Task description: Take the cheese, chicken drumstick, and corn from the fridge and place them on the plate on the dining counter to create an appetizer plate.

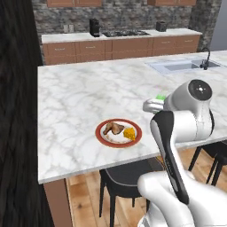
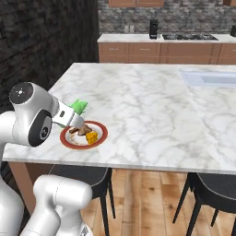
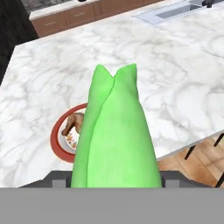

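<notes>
My gripper [image 3: 114, 181] is shut on the corn [image 3: 114, 135], a green cob in husk that points away from the hand. The corn [image 2: 79, 107] hangs a little above the dining counter [image 2: 147, 101], close to the plate [image 2: 102, 133]. In the left base view my arm hides most of the corn [image 1: 160, 96], right of the plate [image 1: 119, 146]. On the plate lie the brown chicken drumstick [image 1: 113, 128] and the yellow cheese [image 1: 129, 133]. The hand view shows the drumstick [image 3: 73, 122] beside the corn. The fridge is out of view.
A sink [image 1: 181, 65] is set into the far right of the dining counter [image 1: 80, 97]. Dark stools [image 1: 128, 177] stand under its near edge. A dark wall [image 1: 17, 111] rises on the left. The brown-cabinet wall counter [image 1: 119, 44] runs along the back.
</notes>
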You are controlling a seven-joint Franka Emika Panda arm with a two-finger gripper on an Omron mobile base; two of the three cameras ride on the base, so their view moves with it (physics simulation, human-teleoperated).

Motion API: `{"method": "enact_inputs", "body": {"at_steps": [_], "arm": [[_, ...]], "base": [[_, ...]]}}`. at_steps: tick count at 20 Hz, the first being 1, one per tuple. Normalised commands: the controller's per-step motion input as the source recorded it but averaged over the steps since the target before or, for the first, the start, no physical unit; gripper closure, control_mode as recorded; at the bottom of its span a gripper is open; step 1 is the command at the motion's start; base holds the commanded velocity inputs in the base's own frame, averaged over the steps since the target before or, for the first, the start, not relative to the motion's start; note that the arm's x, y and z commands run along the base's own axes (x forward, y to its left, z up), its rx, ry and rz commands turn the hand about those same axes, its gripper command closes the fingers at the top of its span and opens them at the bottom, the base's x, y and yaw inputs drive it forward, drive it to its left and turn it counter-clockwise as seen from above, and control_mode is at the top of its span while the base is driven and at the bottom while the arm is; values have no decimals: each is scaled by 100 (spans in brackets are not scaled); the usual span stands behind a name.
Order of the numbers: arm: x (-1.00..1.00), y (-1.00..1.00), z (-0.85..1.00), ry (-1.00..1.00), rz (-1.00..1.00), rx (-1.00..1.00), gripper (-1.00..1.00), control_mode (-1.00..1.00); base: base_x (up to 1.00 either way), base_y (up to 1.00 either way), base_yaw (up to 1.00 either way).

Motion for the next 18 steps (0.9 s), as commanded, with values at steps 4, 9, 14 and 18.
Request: {"method": "enact_inputs", "body": {"at_steps": [4,9,14,18], "arm": [[46,48,-45,13,0,0,100,-100],[33,61,-49,8,0,-7,100,-100],[47,32,-42,16,8,0,100,-100],[53,11,-19,25,23,0,100,-100]], "base": [[0,0,0],[0,0,0],[0,0,0],[0,0,0]]}}
